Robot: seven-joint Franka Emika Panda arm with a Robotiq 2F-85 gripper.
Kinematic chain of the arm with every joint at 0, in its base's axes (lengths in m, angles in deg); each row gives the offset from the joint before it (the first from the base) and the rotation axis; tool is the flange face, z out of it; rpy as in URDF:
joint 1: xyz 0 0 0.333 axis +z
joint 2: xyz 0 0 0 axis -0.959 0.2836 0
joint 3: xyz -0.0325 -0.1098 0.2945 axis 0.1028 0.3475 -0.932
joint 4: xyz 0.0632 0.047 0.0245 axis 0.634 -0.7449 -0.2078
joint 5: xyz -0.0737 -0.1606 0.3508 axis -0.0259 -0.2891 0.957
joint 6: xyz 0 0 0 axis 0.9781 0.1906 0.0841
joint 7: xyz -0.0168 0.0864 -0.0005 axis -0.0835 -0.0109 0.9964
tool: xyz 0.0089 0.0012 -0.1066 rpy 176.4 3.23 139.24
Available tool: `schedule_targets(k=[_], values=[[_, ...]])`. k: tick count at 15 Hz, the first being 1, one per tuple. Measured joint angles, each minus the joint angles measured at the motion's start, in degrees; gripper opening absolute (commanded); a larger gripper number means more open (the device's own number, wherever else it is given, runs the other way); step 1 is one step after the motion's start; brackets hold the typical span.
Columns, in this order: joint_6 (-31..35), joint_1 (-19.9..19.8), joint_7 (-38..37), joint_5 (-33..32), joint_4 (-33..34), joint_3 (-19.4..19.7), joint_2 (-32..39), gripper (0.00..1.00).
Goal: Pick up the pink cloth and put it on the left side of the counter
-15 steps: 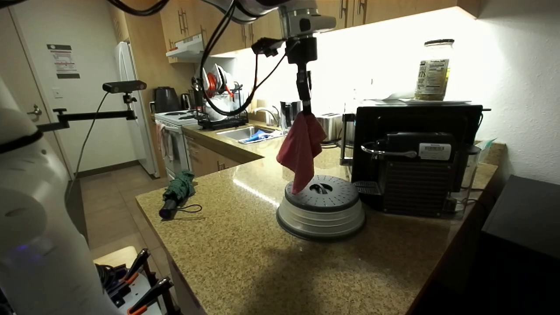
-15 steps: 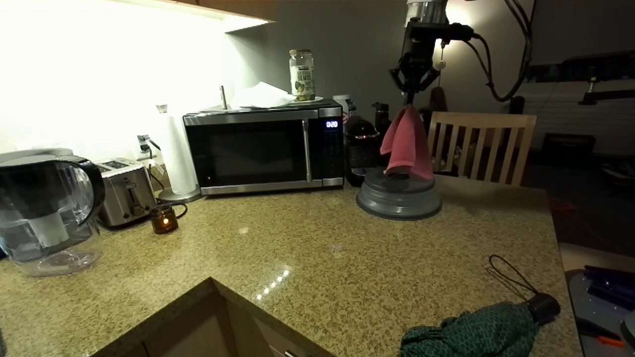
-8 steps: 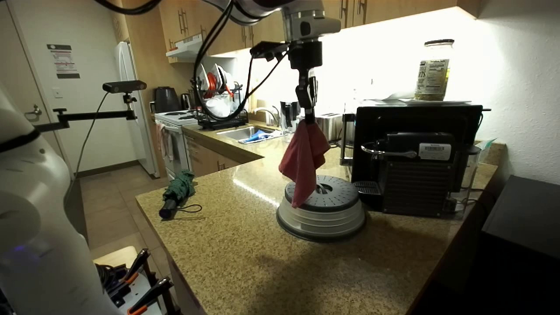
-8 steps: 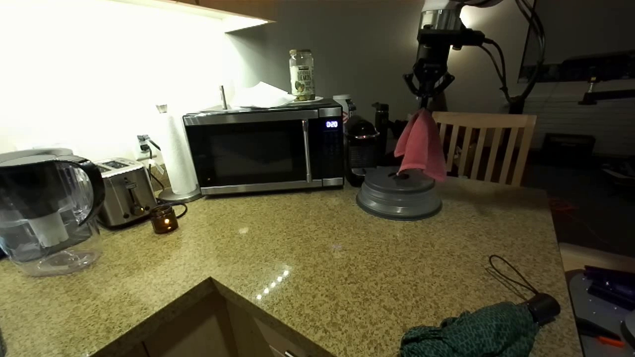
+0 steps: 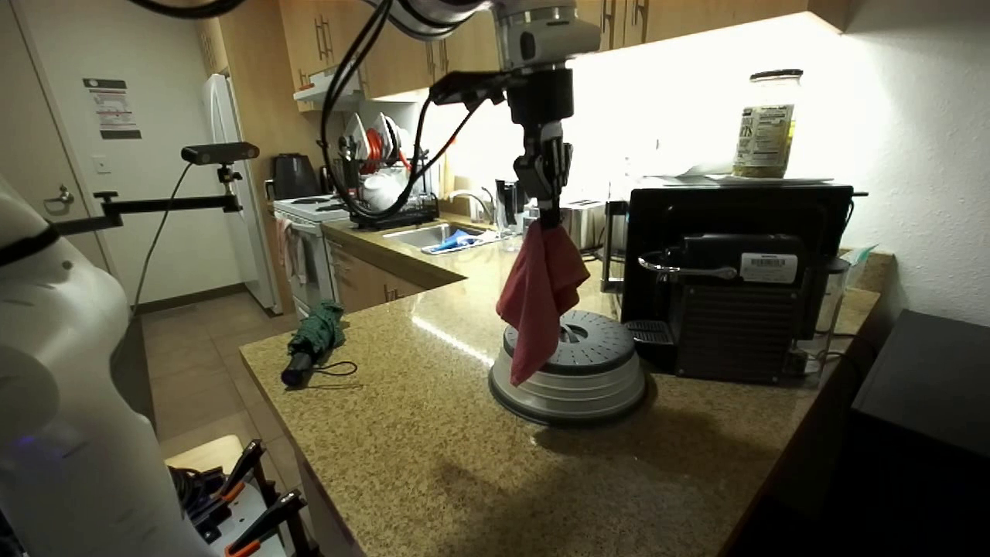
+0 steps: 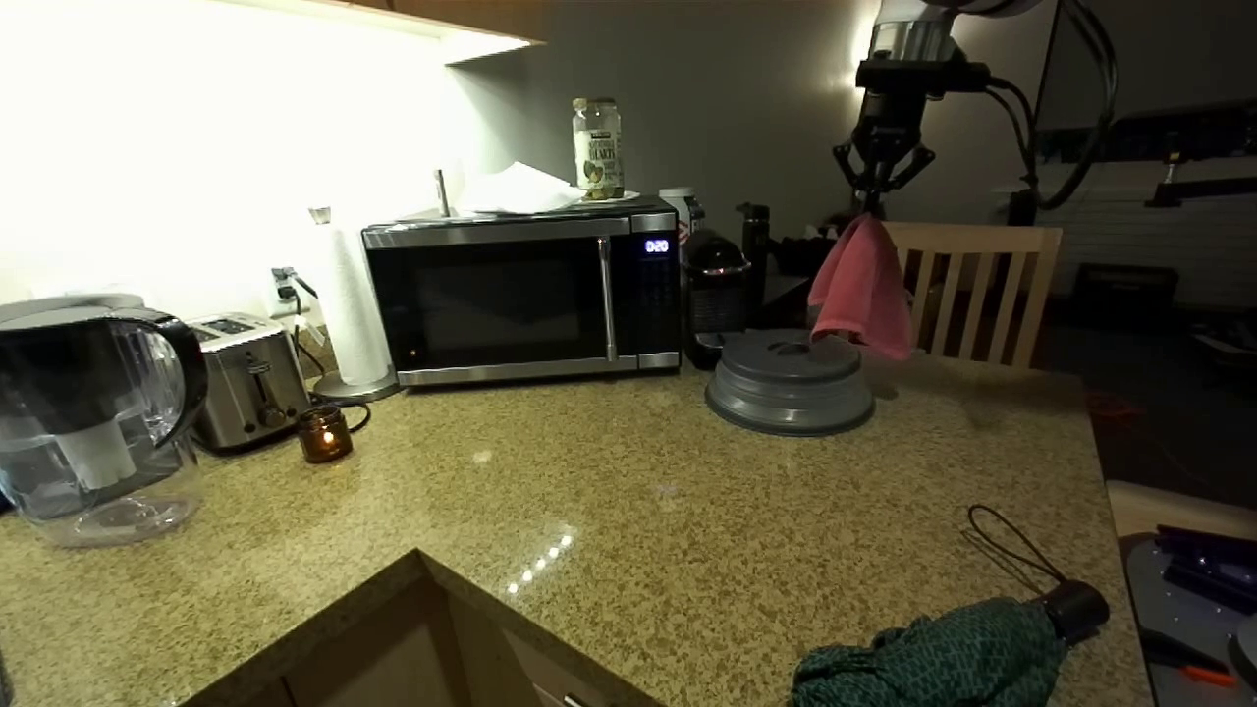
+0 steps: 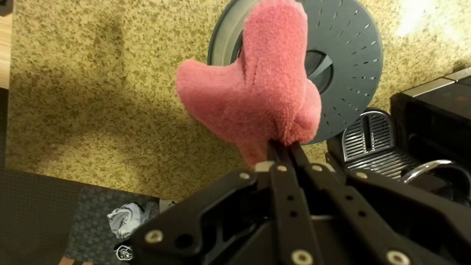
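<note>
One pink cloth (image 5: 541, 305) is gripped at its upper end; the jaws are drawn together to a narrow line on it. The cloth hangs over the counter (image 5: 379, 456), its lower corner in front of a grey vented cover (image 5: 592, 379) in an exterior view; contact with the cover cannot be confirmed. A coffee machine (image 5: 739, 309) stands just beside the cover, limiting room there. In the wrist view, two counter edges meet in a corner at lower left, with bare surface between them and the cloth. A folded green umbrella (image 6: 943, 650) lies well apart from the cover, its handle near an edge; bare counter extends between the two in both exterior views. In an exterior view, bare surface also runs from an inward corner of the edge to the microwave (image 6: 501, 295). A wooden chair (image 6: 977, 240) stands past the far edge.
</note>
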Motion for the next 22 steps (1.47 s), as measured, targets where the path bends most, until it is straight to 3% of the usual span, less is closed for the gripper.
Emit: schedule_targets(k=[10, 22], values=[[0.0, -3.3, -4.2, -0.3, -5.8, -0.1, -7.0, 0.04], [-3.2, -3.2, -10.0, -3.2, -9.3, -3.2, -2.1, 0.04]])
